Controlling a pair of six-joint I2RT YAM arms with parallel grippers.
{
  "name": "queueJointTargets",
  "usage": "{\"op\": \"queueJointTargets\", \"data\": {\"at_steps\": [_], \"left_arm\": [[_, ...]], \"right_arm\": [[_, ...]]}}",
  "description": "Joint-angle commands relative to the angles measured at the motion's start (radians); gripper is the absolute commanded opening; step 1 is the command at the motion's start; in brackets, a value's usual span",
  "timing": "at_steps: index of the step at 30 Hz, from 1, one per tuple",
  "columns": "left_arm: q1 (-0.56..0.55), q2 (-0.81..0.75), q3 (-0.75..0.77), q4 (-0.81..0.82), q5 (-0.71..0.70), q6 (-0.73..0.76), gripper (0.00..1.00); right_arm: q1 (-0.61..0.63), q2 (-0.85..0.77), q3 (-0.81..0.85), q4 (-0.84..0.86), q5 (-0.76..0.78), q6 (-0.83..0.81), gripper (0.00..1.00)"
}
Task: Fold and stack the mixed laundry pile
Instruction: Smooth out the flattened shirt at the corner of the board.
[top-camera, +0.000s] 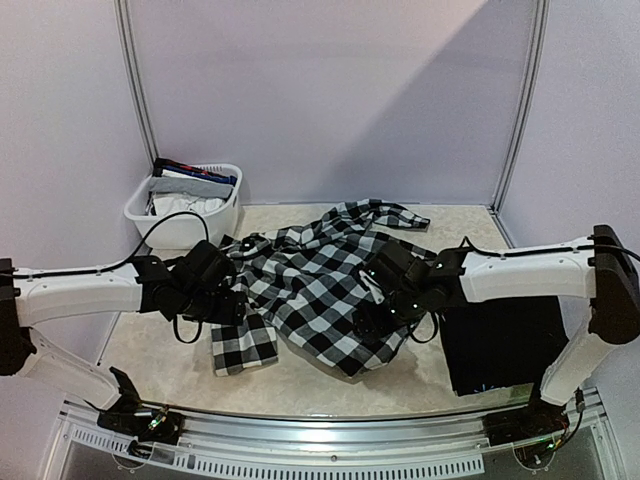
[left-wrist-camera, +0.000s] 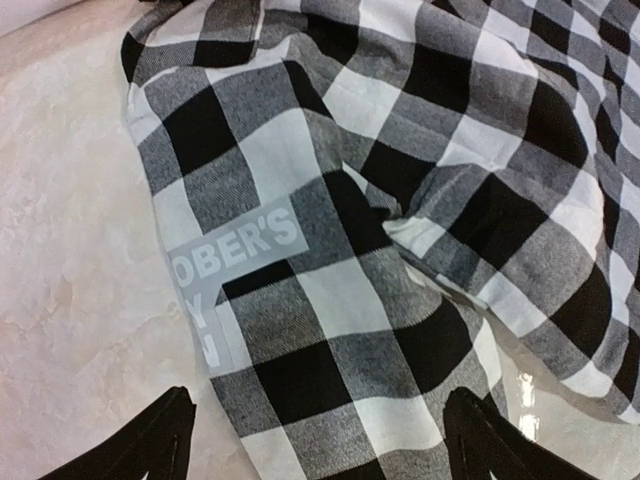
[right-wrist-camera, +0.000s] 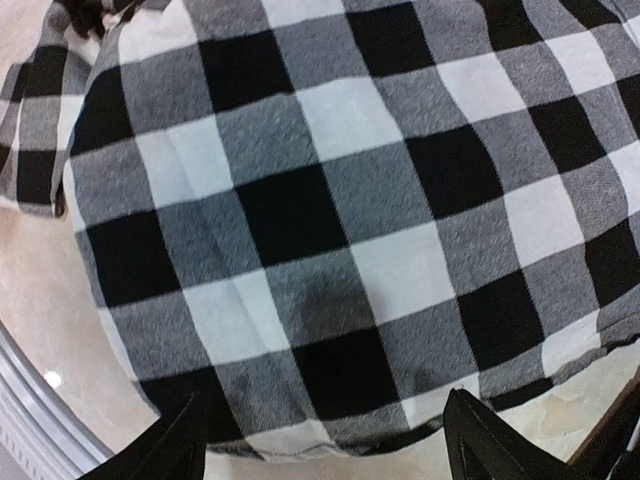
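The black-and-white checkered shirt (top-camera: 310, 275) lies spread and rumpled across the middle of the table. My left gripper (top-camera: 232, 303) hovers over its left sleeve, jaws open. In the left wrist view the fingers (left-wrist-camera: 160, 447) straddle the sleeve (left-wrist-camera: 330, 330), which carries a grey printed patch (left-wrist-camera: 235, 250). My right gripper (top-camera: 372, 320) is open over the shirt's lower right part. In the right wrist view the shirt's hem (right-wrist-camera: 330, 300) lies between the spread fingertips (right-wrist-camera: 490, 440). More garments of the laundry pile (top-camera: 185, 190) fill the basket. A folded black piece (top-camera: 500, 345) lies at the right.
The white plastic basket (top-camera: 228, 215) stands at the back left against the wall. Booth walls close in the table on three sides. A metal rail (top-camera: 330, 440) runs along the near edge. Bare beige tabletop (top-camera: 330, 390) shows in front of the shirt.
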Motion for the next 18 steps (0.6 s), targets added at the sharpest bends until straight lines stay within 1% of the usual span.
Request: {"op": "queueJointTargets", "data": {"at_steps": [1, 3, 5, 8, 10, 12, 15, 16, 18], "left_arm": [[-0.053, -0.050, -0.043, -0.031, 0.029, -0.044, 0.88], [-0.072, -0.068, -0.052, -0.061, 0.040, -0.050, 0.89], [-0.094, -0.084, -0.070, -0.076, 0.053, -0.062, 0.89], [-0.122, -0.101, -0.109, -0.067, 0.075, -0.084, 0.89], [-0.138, -0.106, -0.138, -0.046, 0.081, -0.103, 0.87], [-0.154, -0.106, -0.170, -0.024, 0.085, -0.121, 0.86], [-0.187, -0.103, -0.198, 0.003, 0.077, -0.151, 0.84], [-0.198, -0.103, -0.204, 0.006, 0.070, -0.162, 0.83], [-0.220, -0.103, -0.215, 0.017, 0.054, -0.179, 0.83]], "right_arm": [[0.071, -0.064, -0.087, -0.029, -0.006, 0.029, 0.82], [0.104, -0.085, -0.119, -0.014, -0.033, 0.027, 0.82], [0.131, -0.100, -0.133, -0.029, -0.014, 0.049, 0.83], [0.139, -0.115, -0.157, -0.039, 0.017, 0.100, 0.83], [0.139, -0.129, -0.187, -0.010, 0.034, 0.157, 0.82], [0.138, -0.155, -0.245, 0.065, 0.005, 0.219, 0.79], [0.169, -0.159, -0.287, 0.167, -0.108, 0.297, 0.76], [0.192, -0.151, -0.280, 0.169, -0.127, 0.308, 0.76], [0.246, -0.131, -0.255, 0.159, -0.113, 0.315, 0.76]]}}
